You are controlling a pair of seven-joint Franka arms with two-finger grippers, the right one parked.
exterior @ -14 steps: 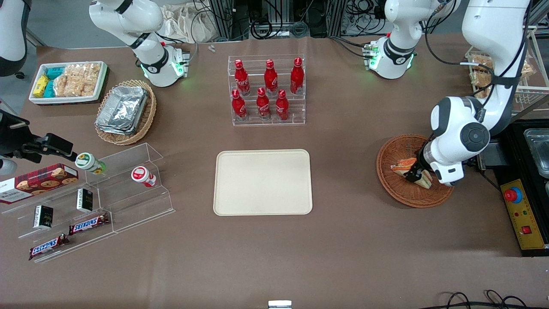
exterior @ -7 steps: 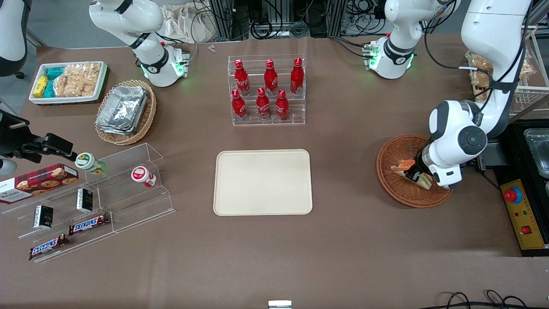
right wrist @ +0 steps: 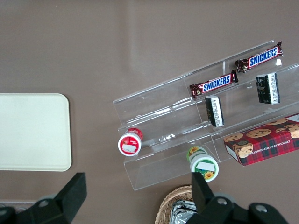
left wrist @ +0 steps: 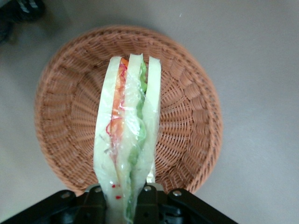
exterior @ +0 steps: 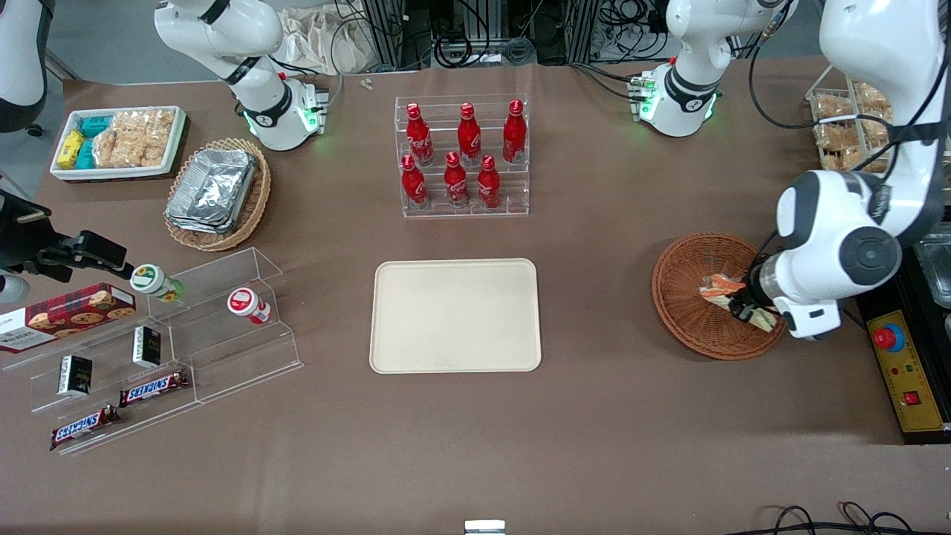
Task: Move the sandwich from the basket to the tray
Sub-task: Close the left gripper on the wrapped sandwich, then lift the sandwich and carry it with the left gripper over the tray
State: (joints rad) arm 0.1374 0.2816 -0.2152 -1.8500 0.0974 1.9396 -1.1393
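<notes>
**Q:** ok so where was everything at that point?

**Me:** Biggest first: the table (exterior: 594, 416) had the tray (exterior: 455, 315) sitting flat and bare in the middle, long side running across the table. The basket (exterior: 687, 297) was well apart from it, toward my working arm's end. My gripper (exterior: 752, 312) was above the basket, clamped tight on the sandwich (exterior: 724, 288).

**Q:** Was it actually lifted though?

**Me:** Looked like it to me. In the wrist view the sandwich (left wrist: 128, 130) hung clear over the basket (left wrist: 187, 116) weave, pinched across its bread faces near the middle, blunt end sticking straight away from my fingers (left wrist: 96, 205).

**Q:** so what did the next move hinge on?

**Me:** The tray lay sideways from my gripper, toward the parked arm's end, about the same nearness to the front camera. So I figured a mostly straight sideways carry, keeping high enough to clear the basket rim. The wrap looked slippery, so a twist in the grip was my worry.
</notes>
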